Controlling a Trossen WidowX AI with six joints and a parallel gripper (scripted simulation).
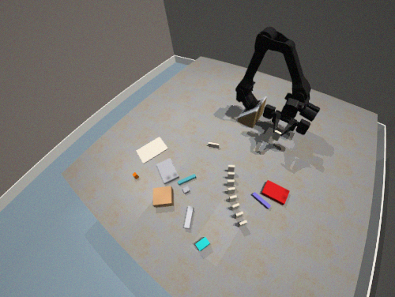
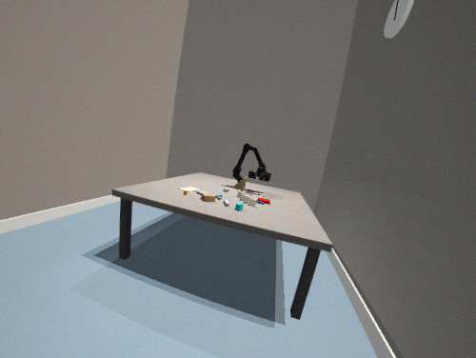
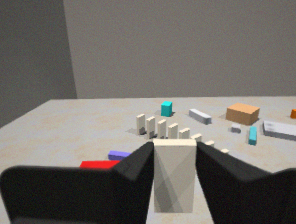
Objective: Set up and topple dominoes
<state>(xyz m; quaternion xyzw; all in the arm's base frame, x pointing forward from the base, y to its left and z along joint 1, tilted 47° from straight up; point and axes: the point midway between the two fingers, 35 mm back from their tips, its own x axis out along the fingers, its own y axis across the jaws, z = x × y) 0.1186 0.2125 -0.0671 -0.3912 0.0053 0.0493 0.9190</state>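
The gripper [image 1: 278, 132] [image 3: 174, 152] is shut on a cream domino [image 3: 174, 180] and holds it above the table, beyond the far end of the row in the top view. In the wrist view this domino looks upright between the fingers. A curved row of several standing cream dominoes [image 1: 233, 197] [image 2: 247, 198] [image 3: 161, 129] runs down the middle of the table; the held domino partly hides its nearer end in the wrist view. Another loose cream domino [image 1: 213, 144] [image 2: 226, 189] lies apart, to the upper left of the row in the top view.
A red block [image 1: 275, 192] [image 3: 99, 164] and a purple bar [image 1: 261, 201] lie right of the row. Left of it are a teal bar [image 1: 186, 179], white bar [image 1: 189, 217], orange-brown box [image 1: 163, 196] and cyan block [image 1: 202, 243]. A brown wedge [image 1: 253, 117] stands near the arm's base.
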